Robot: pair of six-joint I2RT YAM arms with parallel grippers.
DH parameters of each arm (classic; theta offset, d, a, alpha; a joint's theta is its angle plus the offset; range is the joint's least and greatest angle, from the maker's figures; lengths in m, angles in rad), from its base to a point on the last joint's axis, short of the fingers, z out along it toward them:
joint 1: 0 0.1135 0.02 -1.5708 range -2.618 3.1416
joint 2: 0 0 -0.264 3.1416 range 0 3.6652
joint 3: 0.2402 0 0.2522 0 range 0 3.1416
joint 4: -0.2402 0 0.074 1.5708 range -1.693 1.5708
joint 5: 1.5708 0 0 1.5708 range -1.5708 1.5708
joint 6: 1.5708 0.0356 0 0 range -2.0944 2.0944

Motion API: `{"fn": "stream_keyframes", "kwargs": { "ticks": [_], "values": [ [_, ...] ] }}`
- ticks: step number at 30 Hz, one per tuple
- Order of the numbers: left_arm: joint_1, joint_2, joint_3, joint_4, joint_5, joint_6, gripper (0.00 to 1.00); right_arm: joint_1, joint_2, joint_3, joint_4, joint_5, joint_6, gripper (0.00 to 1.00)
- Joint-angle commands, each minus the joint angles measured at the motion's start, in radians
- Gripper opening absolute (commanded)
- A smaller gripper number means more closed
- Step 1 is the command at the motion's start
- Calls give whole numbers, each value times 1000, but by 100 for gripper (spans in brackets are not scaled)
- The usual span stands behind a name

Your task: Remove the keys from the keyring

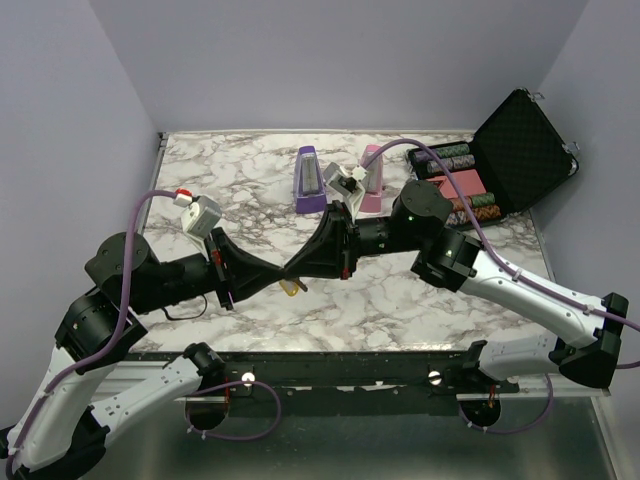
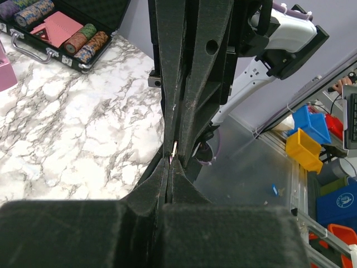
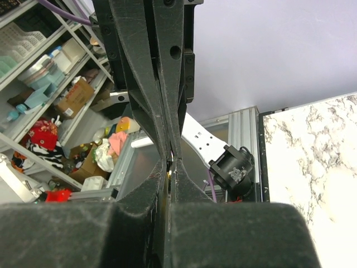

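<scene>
My left gripper (image 1: 279,273) and right gripper (image 1: 299,267) meet tip to tip above the middle of the marble table (image 1: 400,300). Both are shut on the keys (image 1: 292,287), whose yellow part hangs just below the tips. In the left wrist view my left gripper (image 2: 170,162) is shut, and a thin gold-silver sliver of the keys (image 2: 174,149) shows between the right gripper's fingers (image 2: 192,84) coming from above. In the right wrist view my right gripper (image 3: 170,165) is shut on a thin yellowish edge of the keys (image 3: 169,175). The ring itself is hidden, so which part each gripper holds cannot be told.
A purple metronome (image 1: 308,180) and a pink metronome (image 1: 371,178) stand at the back centre. An open black case of poker chips (image 1: 470,185) sits at the back right; it also shows in the left wrist view (image 2: 61,33). Walls enclose the back and sides.
</scene>
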Motion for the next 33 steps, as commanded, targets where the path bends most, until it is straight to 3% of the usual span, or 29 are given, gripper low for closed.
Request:
{"fn": "stream_keyframes", "kwargs": {
  "ticks": [1,3,8,23,27,33],
  "values": [
    [-6,9,24,-2,24,23,0,8,18,-3,-5,-19,-3,6],
    [-6,15,41,-22,38,38,0,10,18,0,-10,-40,-2,1],
    [-6,32,72,-59,80,72,0,8,13,1,-25,-68,-8,1],
    [-8,42,127,-88,104,99,61,11,-19,-20,-39,-48,-29,1],
    [-6,29,152,-117,29,104,65,10,-36,-22,-45,-26,-39,1],
    [-6,-27,81,-50,-28,70,61,10,-56,-39,1,-28,-28,1]
  ]
}}
